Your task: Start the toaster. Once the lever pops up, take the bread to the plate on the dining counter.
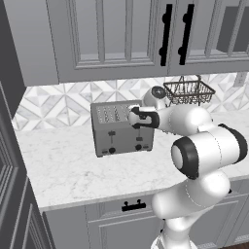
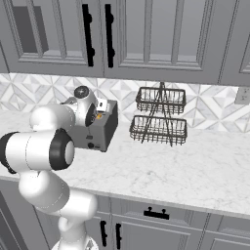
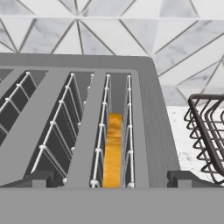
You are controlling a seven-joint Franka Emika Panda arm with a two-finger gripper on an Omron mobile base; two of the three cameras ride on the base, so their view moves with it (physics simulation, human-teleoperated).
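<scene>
The grey four-slot toaster stands on the marble worktop against the tiled wall, also seen at toaster. My gripper hangs over its right end, pointing down, open and holding nothing. In the hand view the gripper straddles the rightmost slot, its fingertips set wide apart. The bread sits deep in that slot, showing its orange-brown edge. A black tab shows on the front's left half. The rightmost lever shows below my hand. The plate and the dining counter are out of view.
A two-tier dark wire basket rack stands just right of the toaster, close to my hand, also seen as the rack. Grey wall cabinets hang low above. Bare marble worktop stretches to the right.
</scene>
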